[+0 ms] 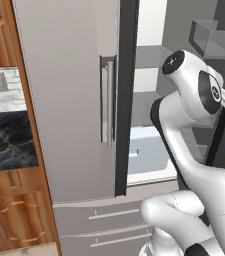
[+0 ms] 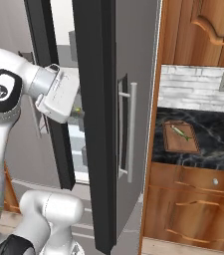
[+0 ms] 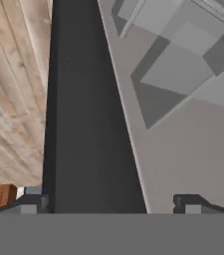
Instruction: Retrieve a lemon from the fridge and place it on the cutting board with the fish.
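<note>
Two doors of the tall light-grey French-door fridge [image 1: 69, 100] are seen in the left base view: the left one shut, with its vertical silver bar handle [image 1: 107, 102], and the right one swung open, its dark edge crossed by the white robot arm [image 1: 184, 135]. Through the gap, grey shelves and a pale bottom drawer [image 1: 146, 152] are shown, and door bins are seen at the upper right. Left of the fridge, a strip of black marbled counter [image 1: 6, 142] is framed by brown wooden cabinets [image 1: 14, 215].

In the right base view the fridge [image 2: 133, 74] is shown from the other side, its open right door standing edge-on with a silver bar handle [image 2: 132, 132]. The arm's white hand [image 2: 58, 94] is reached into the opening beside the dark door edge; the fingers are hidden behind that edge. Well to the right, on the black marbled counter [image 2: 218, 134], the small rectangular reddish-brown wooden cutting board [image 2: 181, 138] is laid flat, and the slim greenish-grey fish [image 2: 180, 132] is rested on it. A small yellowish speck is seen deep inside the fridge, but whether it is the lemon cannot be told.

In the hand view, the gripper [image 3: 111, 203] is pointed along the dark door edge [image 3: 88, 109], with pale wooden floor [image 3: 14, 89] on one side and the grey inner door face with its bins [image 3: 183, 84] on the other. The two dark fingertips [image 3: 34, 201] are set wide apart, released, with the dark door edge between them and nothing touched.
</note>
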